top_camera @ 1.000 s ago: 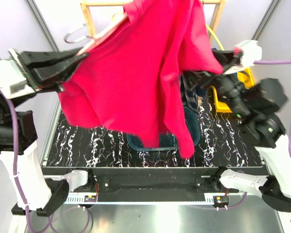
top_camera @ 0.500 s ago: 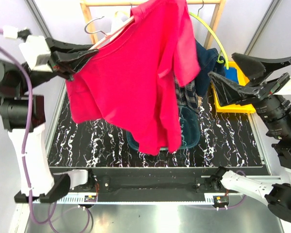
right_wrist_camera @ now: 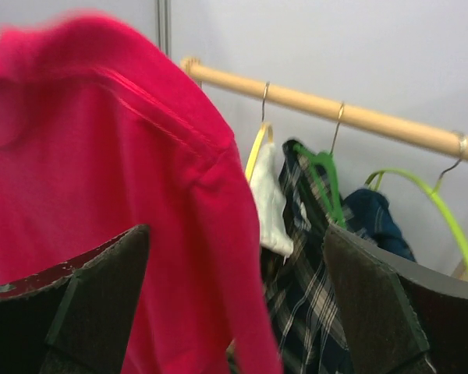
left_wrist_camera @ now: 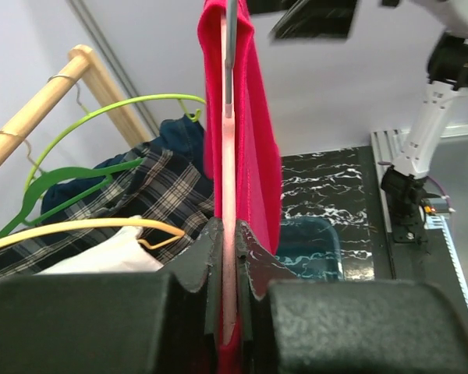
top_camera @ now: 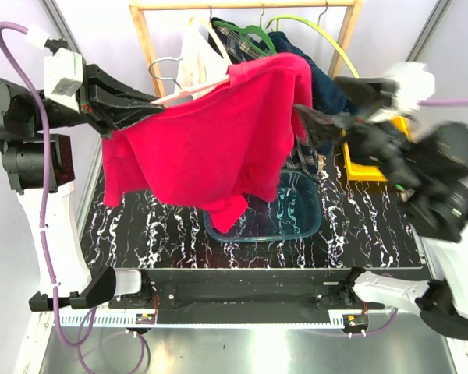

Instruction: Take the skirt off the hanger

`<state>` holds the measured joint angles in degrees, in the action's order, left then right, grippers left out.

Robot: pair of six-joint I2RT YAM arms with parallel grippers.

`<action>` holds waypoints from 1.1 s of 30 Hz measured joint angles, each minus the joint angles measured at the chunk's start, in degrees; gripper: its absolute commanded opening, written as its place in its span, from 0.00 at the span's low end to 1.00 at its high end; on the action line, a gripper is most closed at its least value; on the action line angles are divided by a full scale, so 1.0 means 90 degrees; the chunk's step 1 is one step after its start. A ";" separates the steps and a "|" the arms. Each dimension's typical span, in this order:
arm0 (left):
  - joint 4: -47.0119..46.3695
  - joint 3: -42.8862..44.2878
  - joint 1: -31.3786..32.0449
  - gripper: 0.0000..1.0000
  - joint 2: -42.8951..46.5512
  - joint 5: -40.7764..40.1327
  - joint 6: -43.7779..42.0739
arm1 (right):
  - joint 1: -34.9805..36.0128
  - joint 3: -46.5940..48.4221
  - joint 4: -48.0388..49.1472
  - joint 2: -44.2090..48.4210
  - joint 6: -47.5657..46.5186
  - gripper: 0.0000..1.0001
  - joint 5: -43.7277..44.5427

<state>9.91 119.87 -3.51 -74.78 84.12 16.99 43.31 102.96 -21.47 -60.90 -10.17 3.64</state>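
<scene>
The plaid skirt (top_camera: 299, 156) hangs on the dark green hanger (top_camera: 242, 31) on the wooden rail, mostly behind the red garment (top_camera: 210, 140). My left gripper (top_camera: 157, 105) is shut on the pink hanger (left_wrist_camera: 231, 195) that carries the red garment (left_wrist_camera: 253, 117), held left of and in front of the skirt. My right gripper (top_camera: 318, 101) is open and empty, just right of the skirt. In the right wrist view the skirt (right_wrist_camera: 316, 288) and green hanger (right_wrist_camera: 324, 175) show between my open fingers (right_wrist_camera: 90, 300), partly covered by the red garment (right_wrist_camera: 125, 156).
On the rail (top_camera: 242, 5) also hang a lime-green hanger (top_camera: 308, 23) with a dark blue denim garment (top_camera: 327, 86) and a pale yellow hanger with a white garment (top_camera: 196, 54). A teal basin (top_camera: 296, 222) sits below. A yellow bin (top_camera: 366, 167) stands at the right.
My left arm has carried the red garment down, uncovering the rail and its hangers. My right arm has swung back toward the rack, its jaws still open.
</scene>
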 measured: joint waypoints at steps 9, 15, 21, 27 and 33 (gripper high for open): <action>-0.0780 0.0124 -0.0187 0.00 0.0005 0.0299 0.0777 | -0.0002 0.0078 -0.0687 -0.0843 -0.0010 1.00 -0.0668; -0.0911 0.0214 -0.0189 0.00 -0.0068 0.0333 0.0891 | -0.0002 0.0199 -0.0775 -0.0879 0.0134 0.86 -0.1324; -0.1078 0.0005 -0.0189 0.12 -0.0024 0.0340 0.0928 | 0.0005 0.0250 -0.0736 -0.0976 0.0435 0.00 -0.1987; -0.1562 -0.0692 -0.0189 0.15 0.0160 0.0333 0.1178 | 0.0005 -0.0168 -0.0624 -0.0738 0.0503 0.00 -0.1593; -0.1982 -0.0976 -0.0189 0.37 0.0172 0.0075 0.1494 | 0.0005 -0.0549 -0.0510 -0.0318 0.0563 0.00 -0.0911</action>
<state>-7.92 111.09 -5.21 -73.23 84.79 30.44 43.35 98.02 -26.06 -63.77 -5.10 -4.56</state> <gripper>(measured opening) 0.329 0.031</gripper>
